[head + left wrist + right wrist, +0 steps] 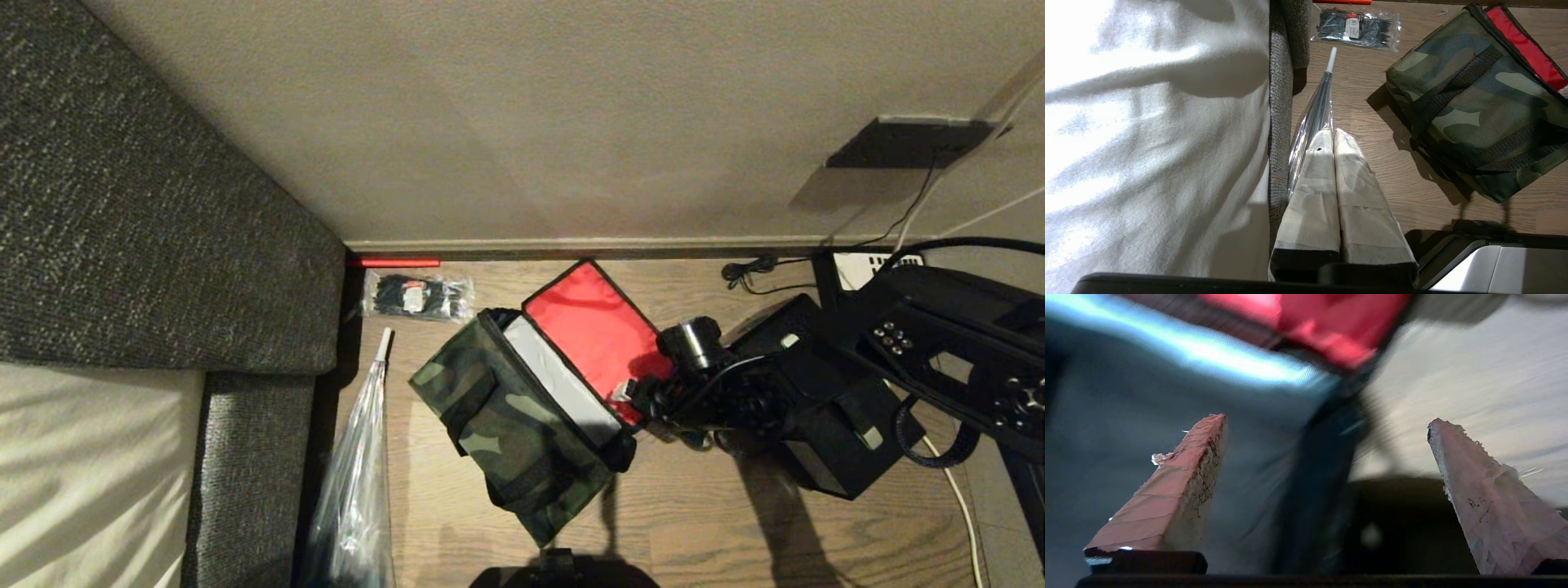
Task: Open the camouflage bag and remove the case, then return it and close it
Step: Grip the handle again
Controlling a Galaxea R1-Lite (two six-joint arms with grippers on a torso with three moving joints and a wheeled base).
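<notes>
The camouflage bag (506, 416) stands open on the wood floor, its red lid (592, 322) flipped back and silver lining (555, 380) showing. My right gripper (633, 404) is at the bag's right end, open. In the right wrist view its taped fingers (1208, 441) spread wide on either side of the bag's black-trimmed end wall (1314, 477), one over the lining, one over the floor. A black box with grey tabs, apparently the case (841, 425), lies right of the bag, partly under my right arm. My left gripper (1333, 132) hangs shut and empty, left of the bag (1474, 110).
A grey sofa (147, 204) with a white cover fills the left. A clear folded umbrella (359, 474) lies beside it. A packet of black items (416, 296) rests by the wall. A white power strip and cables sit at back right.
</notes>
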